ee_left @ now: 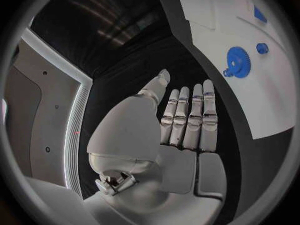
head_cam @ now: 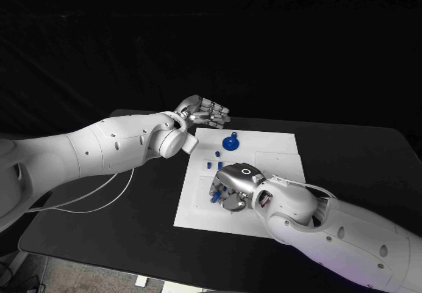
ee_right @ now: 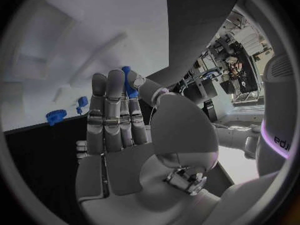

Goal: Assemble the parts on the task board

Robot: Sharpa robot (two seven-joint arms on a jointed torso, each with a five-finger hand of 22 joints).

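Head view: the right hand [head_cam: 236,185] lies palm-down over the near-left part of the white task board [head_cam: 272,146], fingers curled toward the board, with a small blue part [head_cam: 214,196] showing at its fingertips. In the right wrist view the same hand [ee_right: 125,135] has its fingers straight and side by side, and an elongated blue part [ee_right: 129,82] is pinched between the thumb and the neighbouring finger; the part's long axis runs along the fingers, its free end just past the fingertips. Farther up the board from the right hand, a blue gear [head_cam: 230,143] lies flat near the board's far-left corner, a short tab on its far side; its tilt cannot be judged further. Between gear and right hand, several small blue pegs [head_cam: 214,163] stand or lie on the board, which one cannot tell. The left hand [head_cam: 204,112] hovers beyond the board's far-left corner, over the black table [head_cam: 352,152]; in the left wrist view its fingers [ee_left: 190,117] are extended, close together, holding nothing, with the gear [ee_left: 238,62] beyond them.
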